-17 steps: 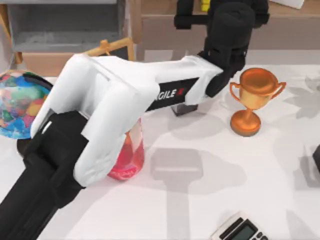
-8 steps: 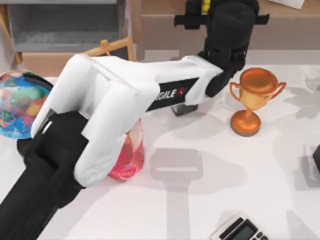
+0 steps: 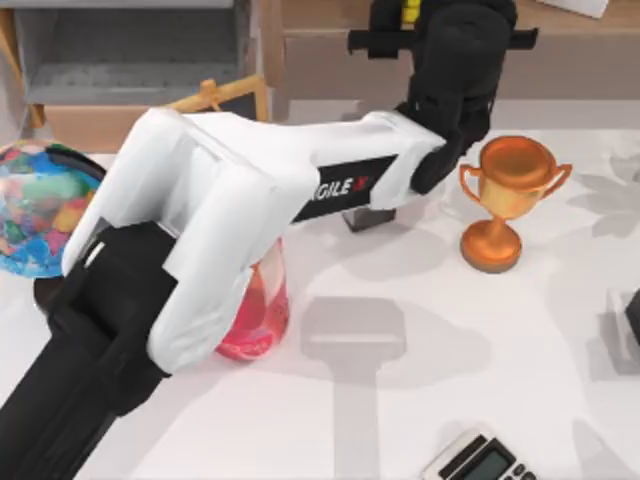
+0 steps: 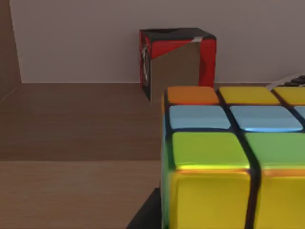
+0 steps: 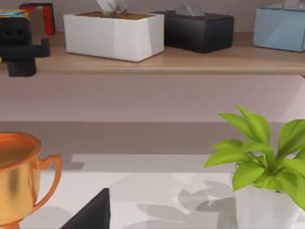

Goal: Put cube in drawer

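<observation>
The cube (image 3: 410,10) is a yellow, green, blue and orange puzzle cube over the long brown shelf (image 3: 580,50) at the back. My left gripper (image 3: 415,20) is stretched out to it and is shut on it. The left wrist view has the cube (image 4: 228,162) very close, with one dark finger (image 4: 143,217) against its side. From the right wrist view my left gripper (image 5: 19,45) stands at the shelf's front. The drawer (image 3: 130,50), grey inside with a tan front, stands open at the back left. My right gripper (image 3: 633,318) is parked at the table's right edge.
A globe (image 3: 40,205) and a pink flask (image 3: 260,310) sit under my left arm. A dark block (image 3: 365,218), a gold trophy (image 3: 505,200) and a calculator (image 3: 480,462) are on the table. Tissue boxes (image 5: 114,33) and a red-black box (image 4: 178,62) stand on the shelf; a plant (image 5: 267,162) is at the right.
The left gripper's fingers drew in against the cube between one second and half a second ago. Since then nothing has moved.
</observation>
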You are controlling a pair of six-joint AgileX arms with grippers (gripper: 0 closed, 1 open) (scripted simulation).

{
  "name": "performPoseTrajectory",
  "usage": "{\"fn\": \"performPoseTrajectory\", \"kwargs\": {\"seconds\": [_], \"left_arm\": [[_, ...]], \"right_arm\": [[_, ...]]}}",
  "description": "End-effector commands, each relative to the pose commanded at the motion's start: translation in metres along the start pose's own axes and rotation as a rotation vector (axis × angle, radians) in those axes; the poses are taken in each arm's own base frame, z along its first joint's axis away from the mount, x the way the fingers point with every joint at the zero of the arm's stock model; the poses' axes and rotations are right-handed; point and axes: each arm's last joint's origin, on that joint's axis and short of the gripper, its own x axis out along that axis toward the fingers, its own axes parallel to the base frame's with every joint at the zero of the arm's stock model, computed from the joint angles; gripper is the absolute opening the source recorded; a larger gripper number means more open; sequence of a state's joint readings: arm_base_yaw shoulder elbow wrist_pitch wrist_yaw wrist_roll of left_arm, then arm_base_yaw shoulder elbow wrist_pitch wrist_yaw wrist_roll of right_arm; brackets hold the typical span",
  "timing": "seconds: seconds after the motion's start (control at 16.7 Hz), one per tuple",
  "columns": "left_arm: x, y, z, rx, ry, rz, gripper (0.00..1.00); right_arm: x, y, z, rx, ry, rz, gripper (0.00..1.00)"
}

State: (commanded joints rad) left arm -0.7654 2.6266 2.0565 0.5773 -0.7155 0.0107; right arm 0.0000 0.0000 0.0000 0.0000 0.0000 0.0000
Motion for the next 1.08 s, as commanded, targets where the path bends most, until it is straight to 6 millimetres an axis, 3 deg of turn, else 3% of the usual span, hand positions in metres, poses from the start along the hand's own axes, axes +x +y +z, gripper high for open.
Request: {"fn": "performPoseTrajectory", "kwargs": {"seconds": [0.42, 0.78, 1.08], "left_arm": [[-0.002, -0.002, 0.001, 0.000, -0.001, -0.004, 0.00], [-0.016, -0.001, 0.020, -0.005, -0.007, -0.001, 0.00], [-0.019, 0.000, 0.020, 0.002, -0.001, 0.002, 0.00]], "right_arm": [[0.000, 0.000, 0.000, 0.000, 0.000, 0.000, 1.00], [0.000, 0.000, 0.000, 0.000, 0.000, 0.000, 1.00], [0.000, 0.000, 0.000, 0.000, 0.000, 0.000, 1.00]]}}
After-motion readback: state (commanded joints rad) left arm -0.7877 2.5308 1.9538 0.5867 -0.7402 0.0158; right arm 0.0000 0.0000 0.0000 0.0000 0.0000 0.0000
